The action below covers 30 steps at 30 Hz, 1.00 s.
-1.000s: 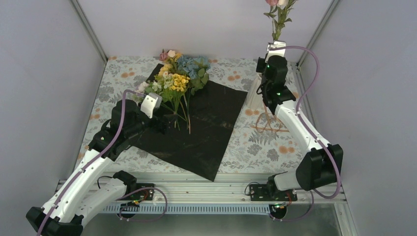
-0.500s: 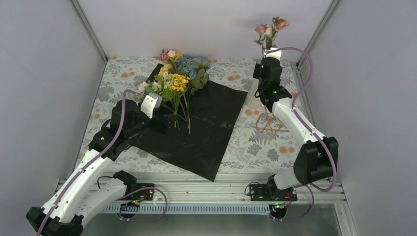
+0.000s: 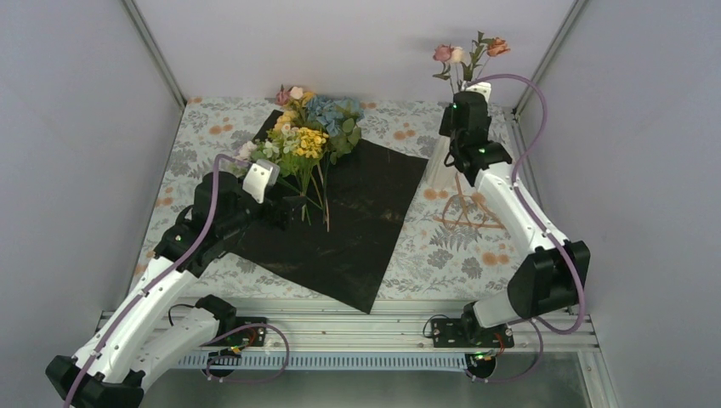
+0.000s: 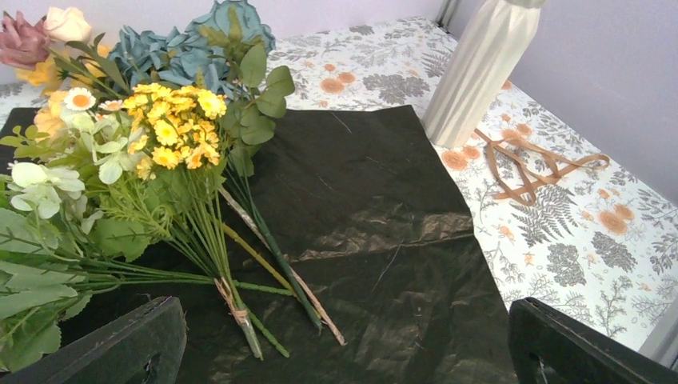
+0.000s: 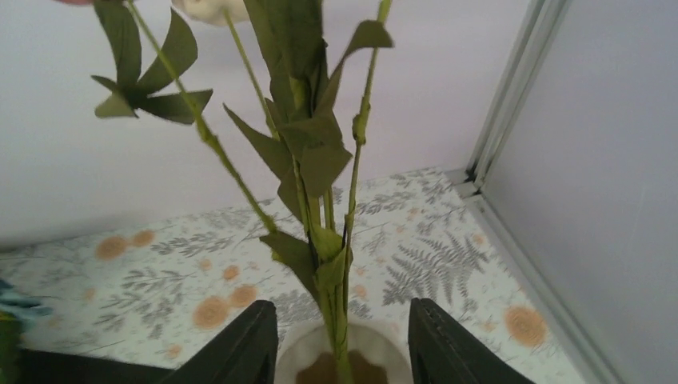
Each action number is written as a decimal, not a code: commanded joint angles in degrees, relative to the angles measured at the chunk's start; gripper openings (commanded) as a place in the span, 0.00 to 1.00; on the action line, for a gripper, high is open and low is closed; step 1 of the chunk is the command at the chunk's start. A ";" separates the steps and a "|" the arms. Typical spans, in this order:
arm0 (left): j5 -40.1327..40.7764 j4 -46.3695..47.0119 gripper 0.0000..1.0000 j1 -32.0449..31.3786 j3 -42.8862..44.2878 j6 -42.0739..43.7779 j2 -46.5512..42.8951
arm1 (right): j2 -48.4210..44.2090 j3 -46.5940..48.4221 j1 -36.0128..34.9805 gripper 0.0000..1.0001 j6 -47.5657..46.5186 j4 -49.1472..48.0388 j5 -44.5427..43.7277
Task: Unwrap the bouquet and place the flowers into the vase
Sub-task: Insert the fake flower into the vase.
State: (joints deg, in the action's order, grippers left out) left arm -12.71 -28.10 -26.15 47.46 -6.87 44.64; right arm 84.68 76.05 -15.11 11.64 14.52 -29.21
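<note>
The bouquet lies unwrapped: its black sheet (image 3: 349, 217) is spread flat, and the flowers (image 3: 310, 127), blue, yellow, pink and white, rest on its far left corner. Their green stems (image 4: 232, 264) point toward my left gripper (image 4: 344, 352), which is open wide just short of the stem ends. The white ribbed vase (image 4: 480, 72) stands at the far right, partly hidden behind my right arm in the top view. A stem of pink, cream and orange roses (image 3: 463, 53) stands in the vase (image 5: 297, 346). My right gripper (image 5: 342, 344) is open, one finger on each side of that stem (image 5: 336, 264), clear of it.
A brown ribbon (image 3: 468, 212) lies loose on the floral tablecloth (image 3: 442, 255) in front of the vase. Grey walls with metal corner posts close in the back and both sides; the right wall (image 5: 600, 200) is close to the vase.
My right gripper came down with the rose stem, setting it into the vase, then opened and let go of it. The left arm and the other flowers have not moved.
</note>
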 commanded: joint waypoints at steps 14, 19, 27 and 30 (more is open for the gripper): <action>12.97 -3.45 1.00 -0.13 7.48 -5.56 16.57 | -21.48 -6.22 -2.90 0.90 6.69 6.78 24.73; 16.53 -1.88 1.00 -0.13 12.44 -6.65 24.87 | -24.85 -9.42 -3.98 1.00 9.43 6.27 27.07; 19.83 2.06 0.94 0.00 16.58 -13.68 37.40 | -28.34 -13.71 -5.43 1.00 9.81 4.82 33.13; 22.44 2.29 0.94 0.41 18.24 -17.83 41.76 | -29.41 -15.80 -5.70 1.00 9.60 4.09 34.47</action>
State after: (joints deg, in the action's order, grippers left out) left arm 5.56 -27.77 -26.15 63.05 -18.28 82.54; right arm 57.19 62.59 -19.90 20.99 20.64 1.48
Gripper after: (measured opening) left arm 0.939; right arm 0.997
